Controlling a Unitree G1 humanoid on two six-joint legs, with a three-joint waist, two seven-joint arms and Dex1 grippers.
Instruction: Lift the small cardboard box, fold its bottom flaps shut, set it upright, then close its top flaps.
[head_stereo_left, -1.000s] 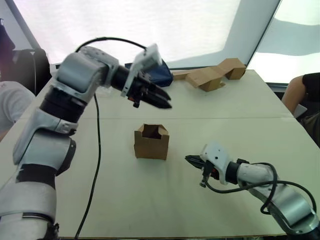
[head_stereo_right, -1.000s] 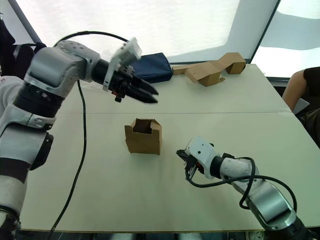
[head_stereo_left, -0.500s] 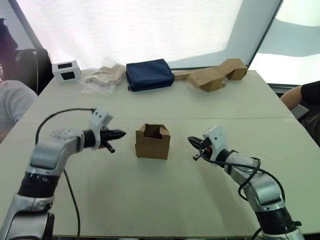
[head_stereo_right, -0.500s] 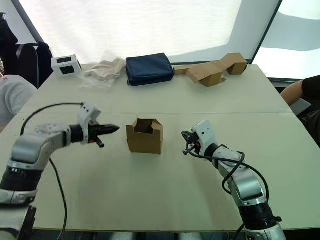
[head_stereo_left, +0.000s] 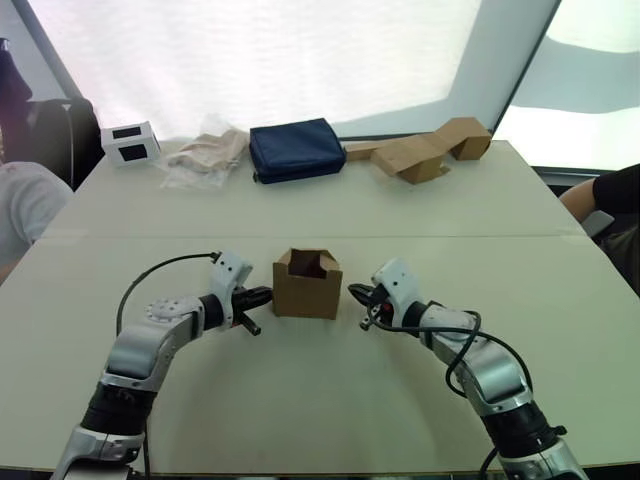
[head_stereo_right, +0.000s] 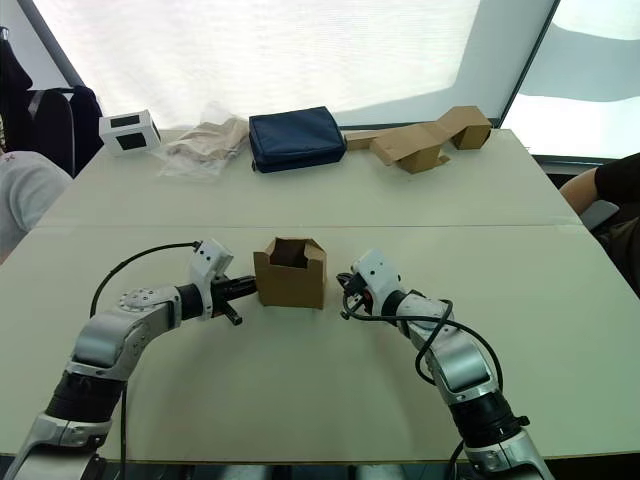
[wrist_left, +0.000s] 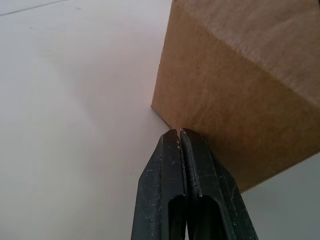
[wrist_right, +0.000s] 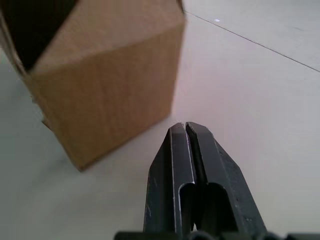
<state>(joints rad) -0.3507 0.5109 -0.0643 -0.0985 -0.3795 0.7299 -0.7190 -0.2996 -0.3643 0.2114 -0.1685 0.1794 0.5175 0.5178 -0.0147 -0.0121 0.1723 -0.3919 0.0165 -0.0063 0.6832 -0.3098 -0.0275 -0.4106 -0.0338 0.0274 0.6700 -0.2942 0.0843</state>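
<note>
Table (head_stereo_left: 420, 215) under bright white backdrop (head_stereo_left: 300, 60)

Plain brown small cardboard box (head_stereo_left: 306, 285) on a pale cream table (head_stereo_left: 330, 400); both claws' fingers (wrist_left: 180, 165) are black.

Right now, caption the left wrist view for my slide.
Shut left pincer tips touching the small cardboard box low on its side wall.

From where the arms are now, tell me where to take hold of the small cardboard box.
Probably best to squeeze the small cardboard box by its two flat side walls. The shut left gripper already meets its left wall low down; the shut right gripper sits just off the opposite wall. Its top is open.
</note>
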